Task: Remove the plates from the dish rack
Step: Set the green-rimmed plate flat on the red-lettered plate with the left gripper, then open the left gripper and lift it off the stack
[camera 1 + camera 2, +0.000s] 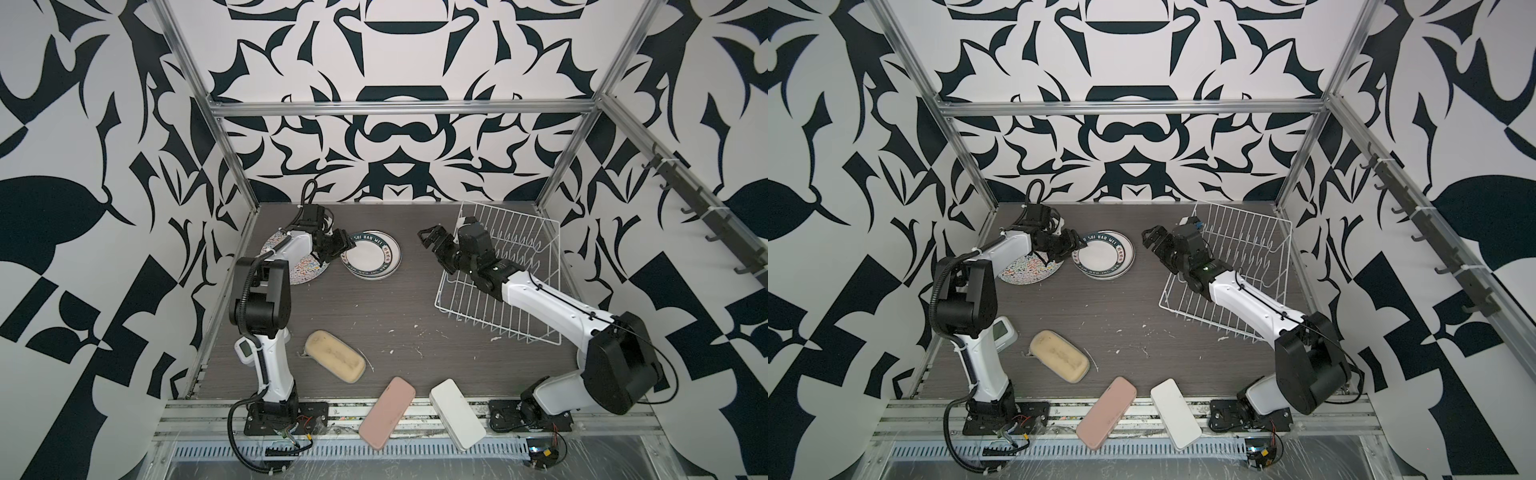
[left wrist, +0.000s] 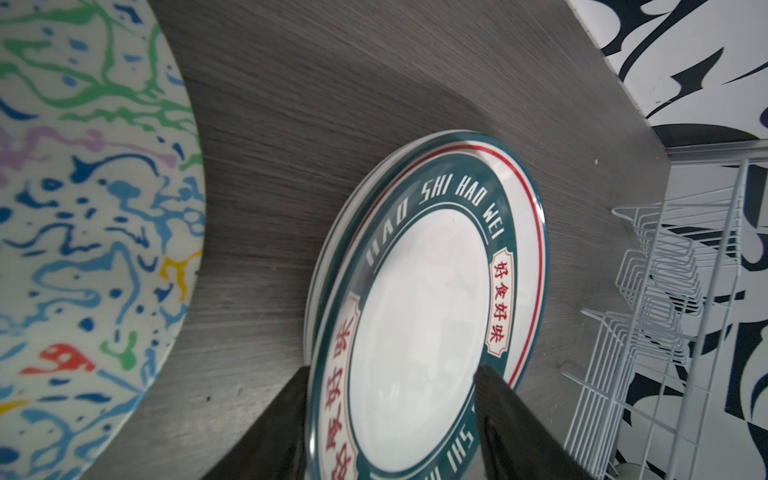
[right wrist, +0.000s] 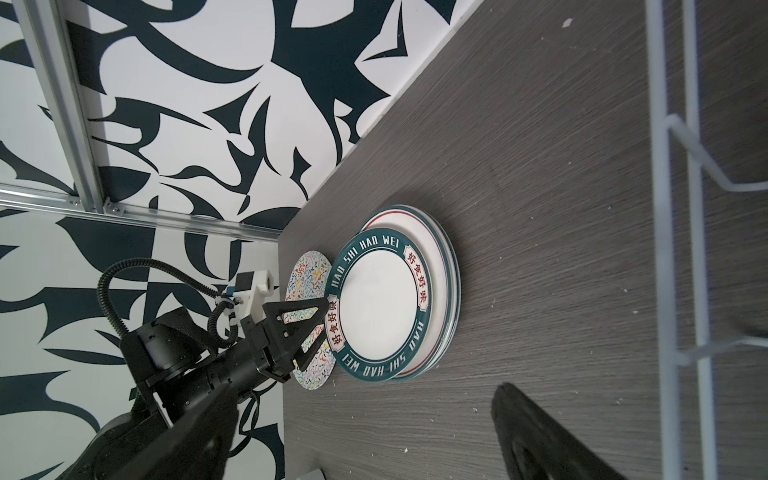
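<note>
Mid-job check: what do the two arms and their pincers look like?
Both arms have white shell links between bulky black joints. The left arm carries a ribbed black hose; the right arm has a thin black cable and a small green light. The left pincer and right pincer are black, with triangular cut-out fingers.

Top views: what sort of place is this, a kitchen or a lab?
Probably a lab robot cell: an aluminium frame with patterned walls encloses a grey table, a left arm and right arm are bolted at its front, with rack and plates staged.
</note>
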Robot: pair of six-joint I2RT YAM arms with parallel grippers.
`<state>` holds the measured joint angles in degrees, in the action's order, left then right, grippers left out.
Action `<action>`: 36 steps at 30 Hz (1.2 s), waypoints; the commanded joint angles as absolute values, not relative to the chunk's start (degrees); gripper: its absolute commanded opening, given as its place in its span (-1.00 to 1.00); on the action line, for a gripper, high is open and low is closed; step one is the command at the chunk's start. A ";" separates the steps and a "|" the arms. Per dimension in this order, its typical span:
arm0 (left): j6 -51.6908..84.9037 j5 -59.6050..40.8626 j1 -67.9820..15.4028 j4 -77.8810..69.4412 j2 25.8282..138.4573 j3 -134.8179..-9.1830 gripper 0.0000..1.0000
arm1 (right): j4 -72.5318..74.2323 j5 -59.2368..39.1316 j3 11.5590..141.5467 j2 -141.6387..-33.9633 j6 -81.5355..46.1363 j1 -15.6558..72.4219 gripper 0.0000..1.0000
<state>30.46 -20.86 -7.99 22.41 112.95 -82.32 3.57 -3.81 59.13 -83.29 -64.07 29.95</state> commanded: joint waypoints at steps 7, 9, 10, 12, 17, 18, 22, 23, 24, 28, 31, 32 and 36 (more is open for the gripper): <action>28.76 -19.42 -8.82 25.98 115.24 -85.73 0.29 | 4.31 -2.82 58.63 -81.65 -63.11 29.75 0.98; 28.23 -18.56 -9.26 27.07 115.56 -86.53 0.31 | 4.31 -2.81 58.67 -81.65 -63.13 29.71 0.98; 28.13 -18.39 -9.41 27.31 115.71 -86.74 0.32 | 4.31 -2.81 58.62 -81.67 -63.15 29.71 0.98; 28.17 -18.19 -9.61 27.54 115.84 -86.91 0.33 | 4.31 -2.81 58.62 -81.66 -63.16 29.71 0.98; 27.86 -17.14 -10.15 28.20 115.94 -87.62 0.36 | 4.31 -2.72 58.53 -81.74 -63.02 29.62 0.98; 27.71 -17.14 -10.20 28.41 116.00 -87.93 0.36 | 4.30 -2.69 58.54 -81.74 -63.05 29.66 0.98; 27.64 -16.72 -10.68 29.03 116.10 -88.50 0.37 | 4.26 -2.77 58.64 -81.74 -63.08 29.63 0.98; 27.59 -16.66 -10.76 29.09 116.11 -88.50 0.38 | 4.28 -2.81 58.62 -81.74 -63.10 29.63 0.98; 27.55 -16.70 -10.86 29.09 116.15 -88.55 0.38 | 4.27 -2.81 58.62 -81.74 -63.02 29.65 0.98; 27.58 -16.79 -10.86 29.26 115.95 -88.51 0.39 | 4.22 -2.81 58.54 -81.66 -63.06 29.58 0.97; 27.57 -16.79 -10.89 29.07 115.32 -88.22 0.42 | 4.04 -2.81 58.58 -81.65 -63.02 29.53 0.98; 27.58 -16.86 -10.82 28.78 114.92 -87.97 0.58 | 4.09 -2.81 58.51 -81.65 -63.06 29.53 0.98; 27.59 -17.88 -10.90 27.42 112.76 -86.93 0.99 | 4.17 -3.14 58.54 -81.89 -62.24 29.53 0.97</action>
<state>28.16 -17.17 -10.68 27.16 115.04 -87.22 3.55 -3.75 58.85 -83.29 -63.90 29.69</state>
